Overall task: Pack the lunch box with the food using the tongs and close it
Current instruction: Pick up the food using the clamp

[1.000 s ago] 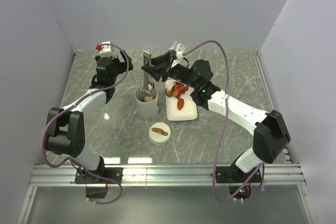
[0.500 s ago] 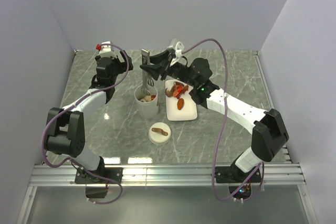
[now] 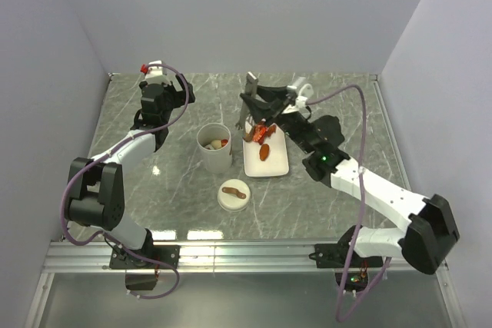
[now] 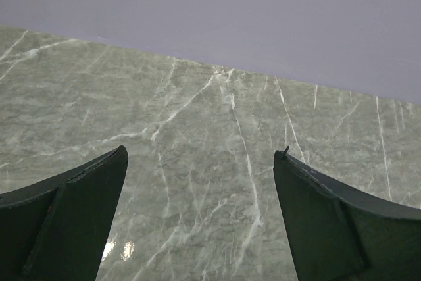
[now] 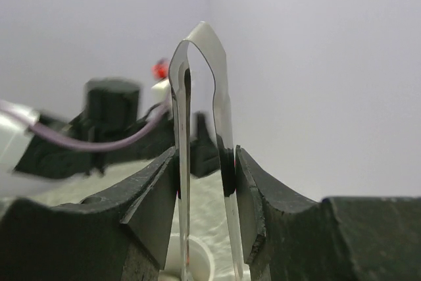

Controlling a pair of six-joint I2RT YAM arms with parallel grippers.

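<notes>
**Top external view.** Our right claw [image 3: 260, 104] is clamped on the tongs [image 3: 244, 110] partway along their length. Their tips hang below the claw, over the far end of the plate [image 3: 278, 165], right by the red-orange food pieces [image 3: 264, 131]. The lunch box [image 3: 214, 153] stands uncovered beside the claw, on its left-arm side, with a few pieces already inside. Its lid [image 3: 233, 195] lies beyond that, toward the arm bases. The left claw [image 3: 157, 76] is well away at the back of the table.

We judge two risks here. The slim tips may nudge a piece off the plate rather than pinch it. On the carry across, they may also clip the rim of the tall box and tip it.

**Left wrist view.** The left claw [image 4: 200, 156] stands wide apart with nothing between its fingers and only marble under it. It cannot steady the box from there.

**Right wrist view.** The right claw [image 5: 205, 156] presses both thin arms of the tongs [image 5: 222, 116] between its pads, and the joined end rises above the fingers. The two arms are squeezed but not touching.

The hold is narrow, so the tongs could swivel or slide in it. Too light a squeeze would drop a piece in transit.
</notes>
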